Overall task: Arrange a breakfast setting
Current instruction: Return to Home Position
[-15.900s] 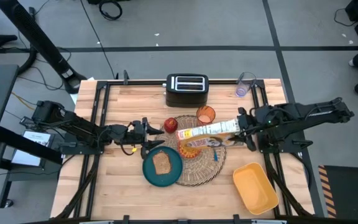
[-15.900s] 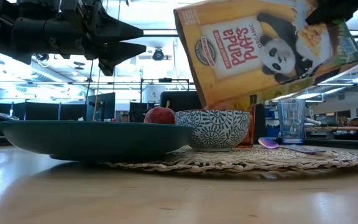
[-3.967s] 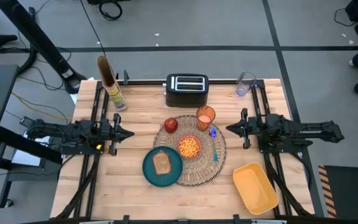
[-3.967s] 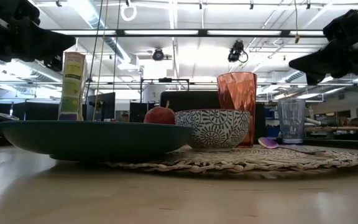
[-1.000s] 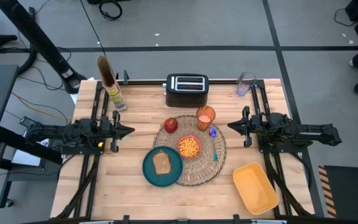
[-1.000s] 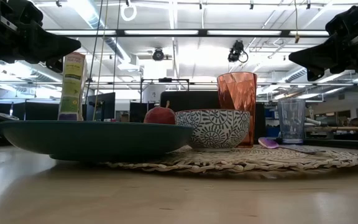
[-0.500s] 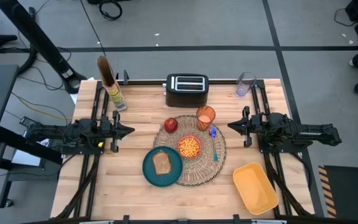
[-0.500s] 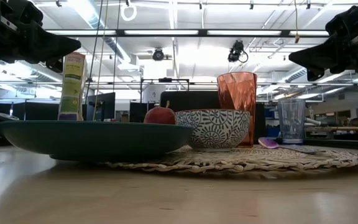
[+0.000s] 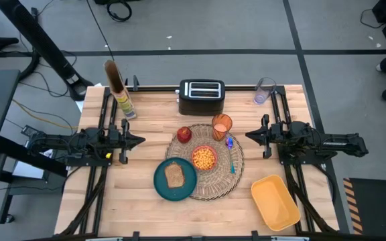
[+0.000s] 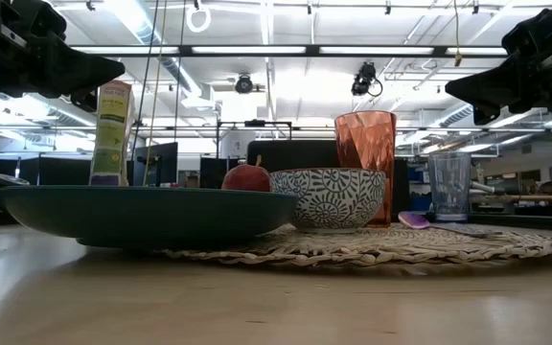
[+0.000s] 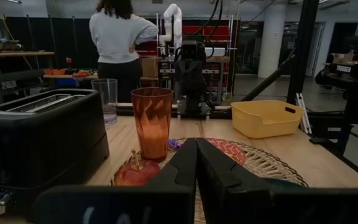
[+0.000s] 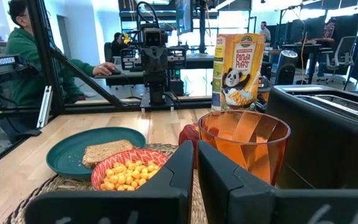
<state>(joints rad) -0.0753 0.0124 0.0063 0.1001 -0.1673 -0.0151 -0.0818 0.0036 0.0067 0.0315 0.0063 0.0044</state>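
In the middle of the overhead frame we see the woven placemat carrying the red bowl of cereal, the apple, orange cup and blue spoon — the teal plate with toast overlaps its lower-left edge. Both grippers sit pinched closed and empty: left gripper mid-left, right gripper mid-right, each well apart from the setting.

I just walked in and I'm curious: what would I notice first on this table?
The round straw placemat in the table's middle catches the eye, with the red bowl of yellow cereal, an orange cup and a red apple on it. A teal plate with toast overlaps its left edge. The left gripper and right gripper wait, shut, on either side.
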